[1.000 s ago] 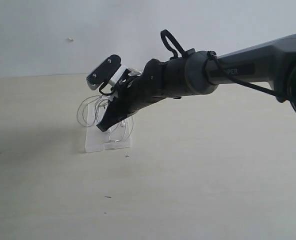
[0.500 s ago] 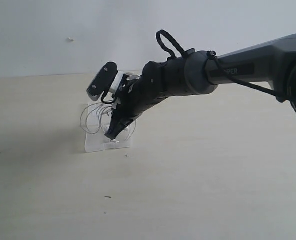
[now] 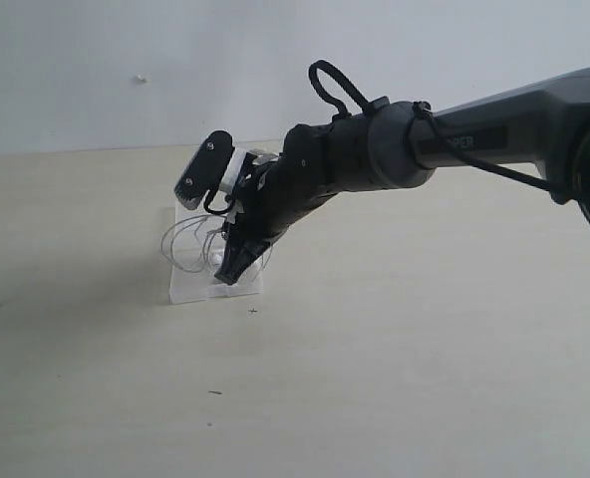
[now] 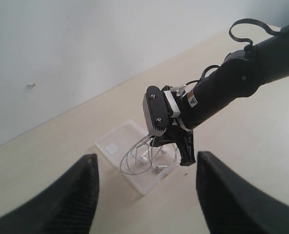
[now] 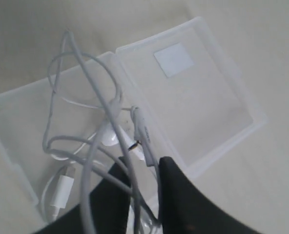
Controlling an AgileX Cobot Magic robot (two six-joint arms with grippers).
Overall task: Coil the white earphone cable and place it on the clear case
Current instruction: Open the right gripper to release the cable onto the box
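The white earphone cable (image 3: 185, 244) hangs in loose loops from my right gripper over the clear case (image 3: 190, 290), left of the middle of the table. My right gripper (image 3: 230, 271) points down onto the case's right end. In the right wrist view its jaws (image 5: 144, 163) stand a narrow gap apart, with strands of the cable (image 5: 103, 105) running between them. The inline remote (image 5: 143, 131) and a white plug (image 5: 65, 186) rest on the case (image 5: 208, 97). The left wrist view shows my left gripper (image 4: 147, 155) partly open and empty, well back from the cable (image 4: 139, 158) and case (image 4: 127, 131).
The light wooden table (image 3: 395, 378) carries a few small dark specks (image 3: 253, 311) near the case. A pale wall (image 3: 126, 60) rises behind the table. The right arm (image 3: 474, 139) reaches in from the right.
My right gripper has shifted slightly over the case with the cable. Its jaws have parted slightly. The left gripper shows no change.
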